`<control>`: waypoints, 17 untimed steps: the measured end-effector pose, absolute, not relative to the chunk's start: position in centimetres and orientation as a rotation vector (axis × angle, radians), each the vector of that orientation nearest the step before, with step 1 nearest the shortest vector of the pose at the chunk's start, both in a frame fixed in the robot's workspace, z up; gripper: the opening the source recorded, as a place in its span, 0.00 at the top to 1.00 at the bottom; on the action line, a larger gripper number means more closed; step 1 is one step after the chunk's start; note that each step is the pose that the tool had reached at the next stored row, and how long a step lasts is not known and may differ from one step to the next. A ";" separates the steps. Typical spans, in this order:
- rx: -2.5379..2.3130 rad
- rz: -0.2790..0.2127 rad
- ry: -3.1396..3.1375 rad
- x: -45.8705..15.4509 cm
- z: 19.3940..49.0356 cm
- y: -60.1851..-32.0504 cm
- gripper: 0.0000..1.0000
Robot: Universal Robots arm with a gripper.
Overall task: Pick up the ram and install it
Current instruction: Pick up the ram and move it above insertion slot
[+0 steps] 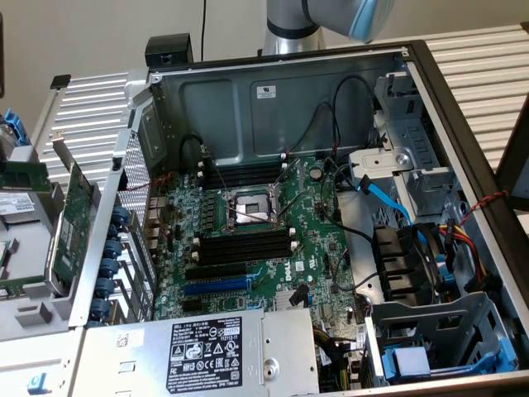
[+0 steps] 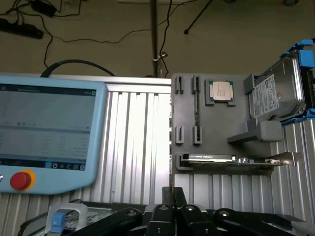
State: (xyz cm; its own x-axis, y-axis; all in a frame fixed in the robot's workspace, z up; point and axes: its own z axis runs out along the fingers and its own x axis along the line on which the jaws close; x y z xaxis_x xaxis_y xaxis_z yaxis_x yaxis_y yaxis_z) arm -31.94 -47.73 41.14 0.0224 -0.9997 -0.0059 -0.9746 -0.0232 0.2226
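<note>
Tool [image 2: 173, 197] and pendant [image 2: 47, 132], both cropped at picture edges

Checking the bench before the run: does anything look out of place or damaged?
Nothing looks spilled or broken. In the open grey metal computer case, a blue flat cable trails loose beside the green motherboard, and the silver processor socket sits uncovered; that fits a machine mid-assembly.

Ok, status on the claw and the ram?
Claw shut, holding the ram. Another stick on edge in the grey holder, untouched. Memory slots bare. Teach pendant lies beside the holder.
</note>
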 end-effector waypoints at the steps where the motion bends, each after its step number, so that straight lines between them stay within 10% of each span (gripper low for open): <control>1: 2.129 -0.240 -2.080 -31.6 41.2 -47.8 0.88; 17: 2.172 -0.158 -2.122 -27.0 41.2 -47.8 0.88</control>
State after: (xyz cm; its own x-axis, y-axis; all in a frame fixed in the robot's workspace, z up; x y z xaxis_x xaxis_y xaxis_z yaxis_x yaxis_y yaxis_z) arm -27.00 -47.85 41.18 0.0230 -0.9997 -0.0042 -0.9893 -0.0233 0.1440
